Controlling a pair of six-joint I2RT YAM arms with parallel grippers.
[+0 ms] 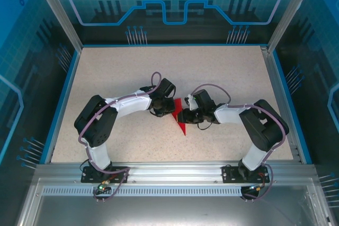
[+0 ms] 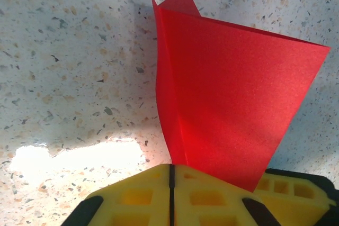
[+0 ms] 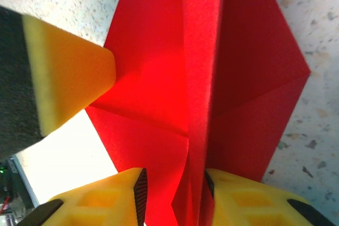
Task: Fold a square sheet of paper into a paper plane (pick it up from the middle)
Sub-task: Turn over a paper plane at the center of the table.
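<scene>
Top external view puts the red paper [image 1: 181,125] dead centre of the table [image 1: 132,67], pointy end aimed at the bottom of the frame. So its long crease runs up-down between your two arms. Your left gripper [image 1: 165,108] is clamped shut. In its wrist view a flap stands straight up out of the finger seam, so I'd say it's pinching that flap. Your right gripper [image 1: 186,115] sits on the paper's right side, jaws apart, straddling the raised centre ridge. I reckon the next crease needs that ridge lined up between those jaws.
</scene>
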